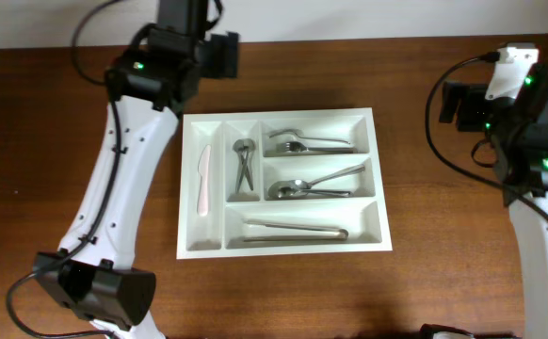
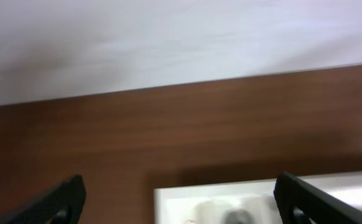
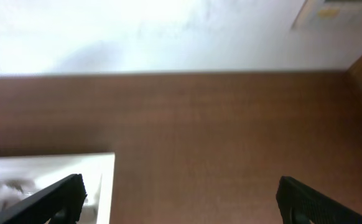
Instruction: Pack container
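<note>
The white cutlery tray, the container (image 1: 283, 249), lies in the middle of the brown table. Its left narrow slot holds a white plastic knife (image 1: 202, 179). The second narrow slot holds small metal spoons (image 1: 244, 168). The three wide slots hold metal forks (image 1: 307, 144), spoons (image 1: 312, 186) and long metal tongs (image 1: 296, 232). My left gripper (image 2: 181, 208) is open and empty, high at the back left, looking down on the tray's far rim (image 2: 231, 190). My right gripper (image 3: 180, 202) is open and empty at the right, over bare table, with a tray corner (image 3: 100, 163) at its left.
The brown wooden table (image 1: 443, 217) runs to a white wall at the back (image 2: 168, 43). The left arm's link and base (image 1: 104, 245) stand left of the tray. The right arm (image 1: 547, 235) stands along the right edge, with black cables beside it.
</note>
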Tool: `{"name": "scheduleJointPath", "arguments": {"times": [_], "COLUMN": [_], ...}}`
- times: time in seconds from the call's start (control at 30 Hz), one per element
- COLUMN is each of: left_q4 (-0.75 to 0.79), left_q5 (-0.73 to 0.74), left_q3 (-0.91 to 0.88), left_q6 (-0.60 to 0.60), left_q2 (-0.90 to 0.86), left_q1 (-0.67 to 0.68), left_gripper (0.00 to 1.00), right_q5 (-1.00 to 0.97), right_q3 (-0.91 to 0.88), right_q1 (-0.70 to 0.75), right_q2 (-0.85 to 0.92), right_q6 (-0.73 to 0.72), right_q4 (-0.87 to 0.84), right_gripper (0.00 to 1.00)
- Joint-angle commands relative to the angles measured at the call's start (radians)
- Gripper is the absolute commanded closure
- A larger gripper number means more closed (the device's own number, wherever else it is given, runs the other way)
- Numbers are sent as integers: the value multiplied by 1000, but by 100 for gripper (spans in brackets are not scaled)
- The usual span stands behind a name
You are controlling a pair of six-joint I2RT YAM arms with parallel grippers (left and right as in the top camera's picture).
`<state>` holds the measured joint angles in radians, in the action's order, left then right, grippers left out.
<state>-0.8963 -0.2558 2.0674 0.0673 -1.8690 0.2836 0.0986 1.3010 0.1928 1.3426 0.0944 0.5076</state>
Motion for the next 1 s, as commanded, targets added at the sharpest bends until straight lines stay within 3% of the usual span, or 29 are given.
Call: {"name": "scheduleJointPath", "arguments": {"times": [0.0, 0.07, 0.3, 0.67, 0.97], "left_q4": [-16, -62, -56, 247, 481], "left_q5": [-107, -98, -2, -10, -32], "left_q3": [-3, -4, -136, -899, -1378], "left_q6": [-51, -107, -106, -107, -107], "left_q2": [-15, 15, 182, 716, 1036], "left_q1": [-68, -112, -184, -193, -193], "left_gripper": [1, 1, 1, 1, 1], "right_q5": [10, 10, -25, -33, -32], "right_q3": [10, 10, -84, -631, -812], "right_q1": [-3, -3, -30, -195, -201], "right_q2": [44, 25, -166, -784, -936], "right_q6": [60, 80, 168, 156, 156], "right_q4": [29, 76, 137, 128, 97], "right_gripper": [1, 1, 1, 1, 1]}}
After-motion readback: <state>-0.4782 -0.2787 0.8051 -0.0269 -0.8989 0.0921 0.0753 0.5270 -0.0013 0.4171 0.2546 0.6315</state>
